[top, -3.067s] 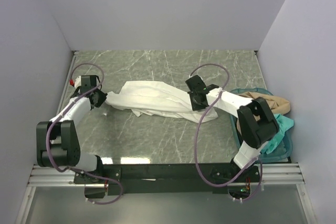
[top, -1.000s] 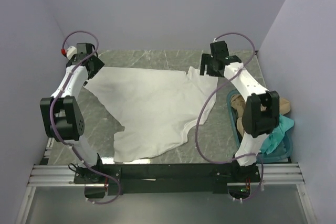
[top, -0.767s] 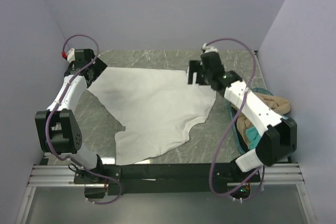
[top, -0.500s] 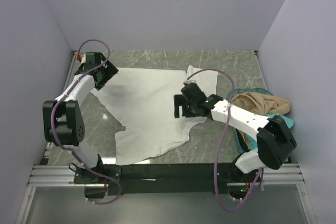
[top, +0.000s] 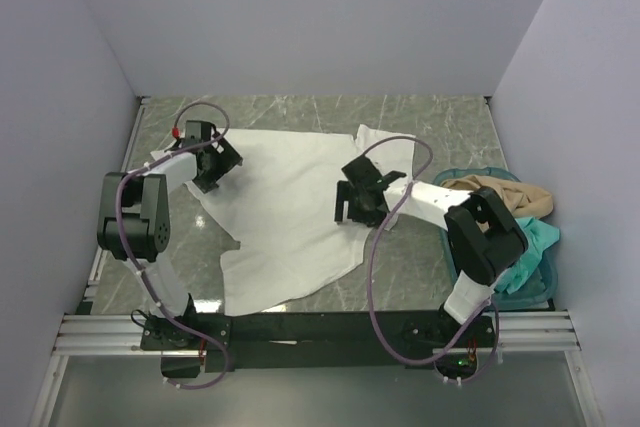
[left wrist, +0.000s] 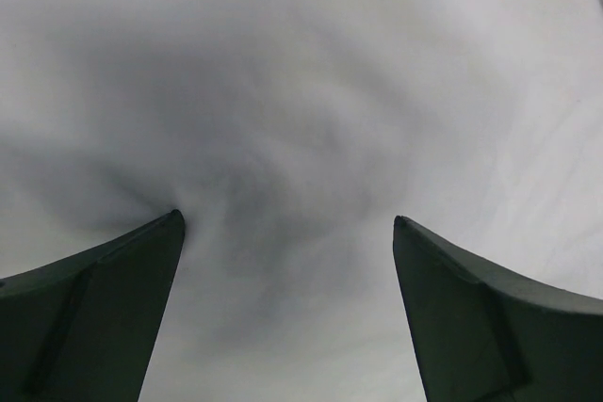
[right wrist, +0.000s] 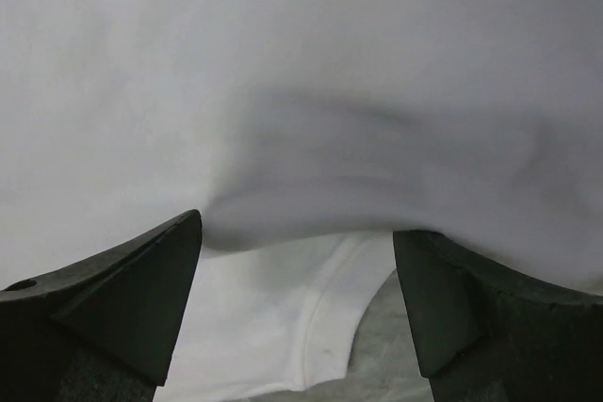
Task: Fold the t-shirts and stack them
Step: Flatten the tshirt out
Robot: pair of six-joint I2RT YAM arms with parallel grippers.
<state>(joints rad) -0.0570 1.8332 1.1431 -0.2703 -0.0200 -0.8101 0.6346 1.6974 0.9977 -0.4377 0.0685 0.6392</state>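
**Near R:** basket [top: 528, 285], teal plastic. Holds tan shirt [top: 497, 193] + teal shirt [top: 533, 238], both bunched and unfolded.

**Mid-table:** white shirt [top: 290, 202], spread roughly flat on marble table [top: 440, 127]. A sleeve lies toward the arm bases. No fold made, no stack.

**Mid R:** right gripper [top: 352, 202], low over shirt's R side. Fingers apart, nothing held.

**Farther L:** left gripper [top: 214, 165], over shirt's L part. Fingers wide apart, empty.

**Status (est.):** 1 of 3 laid out. Folding x3 + stacking left.

**Views:**
- Top cam alone gives the basket and the shirt's whole outline.
- R wrist alone shows a raised cloth ridge between its fingers, w/ a seamed edge + sliver of table below.
- L wrist shows only shadowed wrinkles. Contact w/ cloth: can't tell.
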